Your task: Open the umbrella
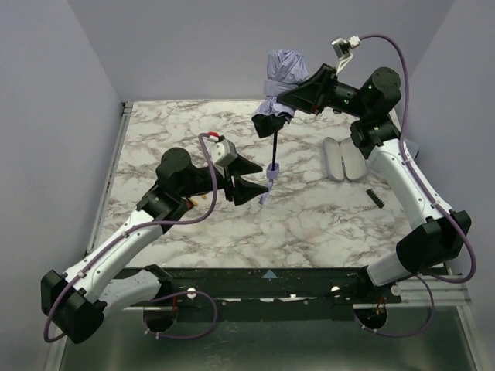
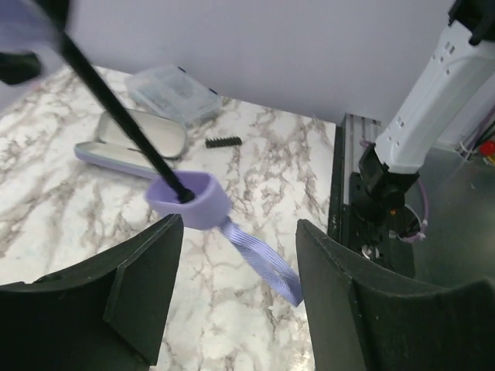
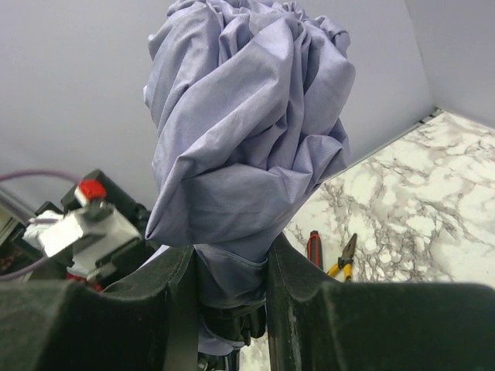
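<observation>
The umbrella (image 1: 282, 73) hangs in the air over the back of the table, its lavender fabric bunched and folded (image 3: 247, 131). My right gripper (image 3: 230, 263) is shut on the lower part of that bundle, also visible from above (image 1: 290, 99). A thin black shaft (image 1: 274, 147) runs down to the small lavender handle (image 2: 189, 199), from which a lavender strap (image 2: 263, 263) dangles. My left gripper (image 2: 238, 232) is open, its fingers either side of the strap, and the handle hangs just beyond the fingertips without touching them (image 1: 259, 179).
An open glasses case (image 2: 131, 143), a clear plastic box (image 2: 174, 93) and a black comb (image 2: 223, 141) lie on the marble table at the right. Yellow-handled pliers (image 3: 346, 255) and a red screwdriver (image 3: 313, 247) lie under the left arm.
</observation>
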`<state>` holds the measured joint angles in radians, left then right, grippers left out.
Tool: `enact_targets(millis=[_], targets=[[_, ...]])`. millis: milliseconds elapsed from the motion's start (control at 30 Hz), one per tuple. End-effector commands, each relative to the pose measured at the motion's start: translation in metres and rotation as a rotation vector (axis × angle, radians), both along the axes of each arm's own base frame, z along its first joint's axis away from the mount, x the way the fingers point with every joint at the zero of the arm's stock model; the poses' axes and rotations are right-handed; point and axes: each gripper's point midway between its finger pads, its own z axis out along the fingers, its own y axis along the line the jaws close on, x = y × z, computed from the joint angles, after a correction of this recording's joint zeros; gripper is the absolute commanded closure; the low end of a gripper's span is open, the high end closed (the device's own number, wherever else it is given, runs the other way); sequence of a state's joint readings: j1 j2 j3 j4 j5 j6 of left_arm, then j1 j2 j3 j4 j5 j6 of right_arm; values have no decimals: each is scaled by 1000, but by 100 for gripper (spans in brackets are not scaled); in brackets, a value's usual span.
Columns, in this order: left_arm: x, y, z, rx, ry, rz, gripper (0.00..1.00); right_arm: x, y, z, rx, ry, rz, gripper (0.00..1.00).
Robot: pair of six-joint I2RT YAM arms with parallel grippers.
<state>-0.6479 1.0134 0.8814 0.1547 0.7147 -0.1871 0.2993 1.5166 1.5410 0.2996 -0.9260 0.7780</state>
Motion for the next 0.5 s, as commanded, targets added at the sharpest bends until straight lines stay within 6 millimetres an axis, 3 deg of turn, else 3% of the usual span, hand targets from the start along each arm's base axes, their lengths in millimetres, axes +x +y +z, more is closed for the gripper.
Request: enact_targets(millis=[0,133,300,467], targets=[[18,13,45,-104,12,13,37,-37,-6,37,42,-147,74,100],[15,12,62,-149,84,-152,32,-47,-8,46,57,-148,90,100],[23,-1,76,-215,226,-231,36,-55,-3,58,71,-170,113,100],[28,-13,87,-256,272,-281,38,-57,0,57,74,-171,124,100]])
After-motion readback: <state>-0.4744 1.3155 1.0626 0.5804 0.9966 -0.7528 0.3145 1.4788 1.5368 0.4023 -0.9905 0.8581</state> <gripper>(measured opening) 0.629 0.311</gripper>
